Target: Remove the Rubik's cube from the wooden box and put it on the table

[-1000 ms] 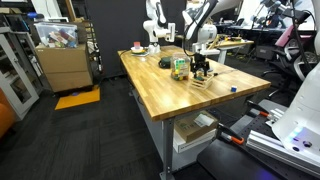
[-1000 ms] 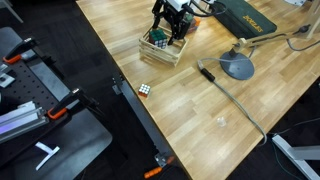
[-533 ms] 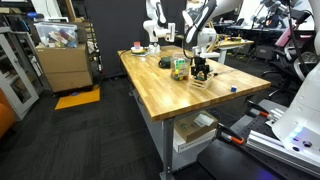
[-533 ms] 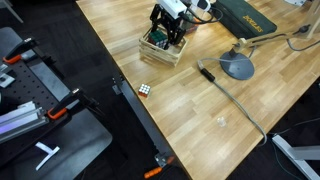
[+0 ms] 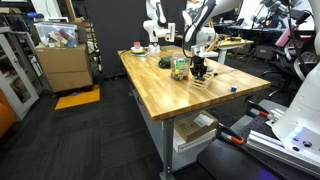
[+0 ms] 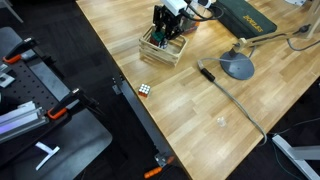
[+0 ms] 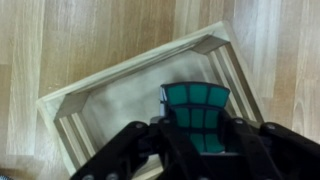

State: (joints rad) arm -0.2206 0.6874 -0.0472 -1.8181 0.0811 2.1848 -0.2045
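In the wrist view the Rubik's cube (image 7: 195,108) shows a green tiled face and sits inside the wooden box (image 7: 120,82), near its right wall. My gripper (image 7: 200,135) reaches down into the box. Its black fingers (image 7: 165,140) are closing on the cube's two sides, not yet shut on it. Both exterior views show the gripper (image 5: 201,68) (image 6: 167,28) lowered into the box (image 5: 203,80) (image 6: 160,52) on the table (image 5: 160,100) (image 6: 200,115). There the cube is mostly hidden by the fingers.
A green-and-yellow object (image 5: 180,68) stands right beside the box. A second small multicoloured cube (image 6: 146,89) lies near the table's edge. A grey disc base (image 6: 238,67) with a cable, a dark tool (image 6: 207,72) and a black case (image 6: 245,20) lie nearby.
The jaws are closing in from wide open onto the cube's sides. The arm has stayed over the box, and the box has not shifted.
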